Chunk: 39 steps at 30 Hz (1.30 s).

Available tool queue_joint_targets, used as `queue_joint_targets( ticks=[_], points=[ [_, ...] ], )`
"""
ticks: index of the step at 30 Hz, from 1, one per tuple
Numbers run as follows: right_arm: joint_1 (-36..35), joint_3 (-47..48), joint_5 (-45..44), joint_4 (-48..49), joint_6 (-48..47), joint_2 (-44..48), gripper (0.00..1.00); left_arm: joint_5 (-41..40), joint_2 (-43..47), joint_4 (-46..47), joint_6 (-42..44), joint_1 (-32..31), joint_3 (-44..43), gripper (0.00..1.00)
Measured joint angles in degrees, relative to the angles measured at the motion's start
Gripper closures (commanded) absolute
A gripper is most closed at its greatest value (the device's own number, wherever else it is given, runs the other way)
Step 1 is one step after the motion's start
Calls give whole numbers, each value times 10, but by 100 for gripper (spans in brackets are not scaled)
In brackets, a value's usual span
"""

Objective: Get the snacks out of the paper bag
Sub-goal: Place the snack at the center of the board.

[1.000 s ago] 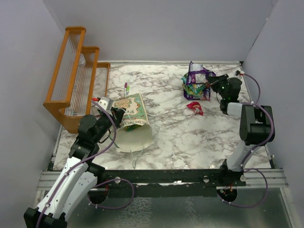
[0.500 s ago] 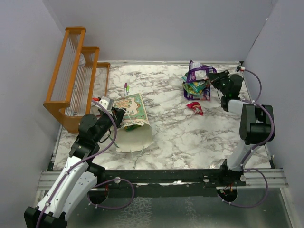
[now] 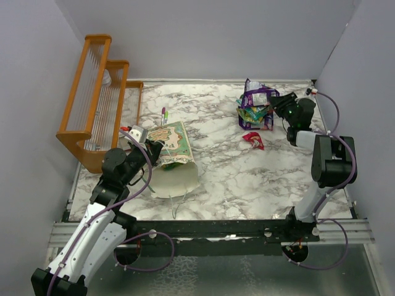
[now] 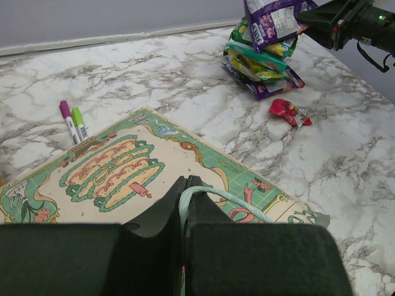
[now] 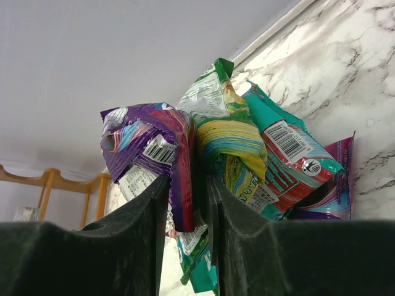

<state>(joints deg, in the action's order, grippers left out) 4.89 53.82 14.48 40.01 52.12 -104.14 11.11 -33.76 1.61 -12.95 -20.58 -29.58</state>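
My right fingers (image 5: 259, 246) are parting, delivering the crinkly purple foil packet (image 5: 139, 139) to the upper-right pile (image 3: 256, 112); left fingers (image 4: 247, 259) are clamping the mint-green paper bag (image 4: 111, 179).

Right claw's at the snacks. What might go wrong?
An edge of the purple packet sits between the parted jaws of the right claw; backing off could snag it and topple the snack pile. The left claw seems to hold the paper bag only by its string handle, which may slip.

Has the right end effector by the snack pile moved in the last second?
Yes, slightly: the right end effector has shifted toward the far wall, away from the red packet, which lies unmoved on the table.
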Motion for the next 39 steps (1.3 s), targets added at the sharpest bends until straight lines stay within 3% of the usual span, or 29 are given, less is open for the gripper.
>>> queue_joint_targets(
  ticks=[2, 12, 24, 39],
  points=[
    [0, 0, 0, 0, -4, 1, 70, 0, 0, 0, 0, 0, 0, 100],
    [0, -6, 0, 0, -25, 17, 99, 2, 0, 0, 0, 0, 0, 100],
    [1, -19, -22, -29, -42, 66, 96, 3, -1, 0, 0, 0, 0, 100],
    [9, -19, -24, -33, -44, 24, 80, 7, -1, 1, -3, 0, 0, 100]
  ],
)
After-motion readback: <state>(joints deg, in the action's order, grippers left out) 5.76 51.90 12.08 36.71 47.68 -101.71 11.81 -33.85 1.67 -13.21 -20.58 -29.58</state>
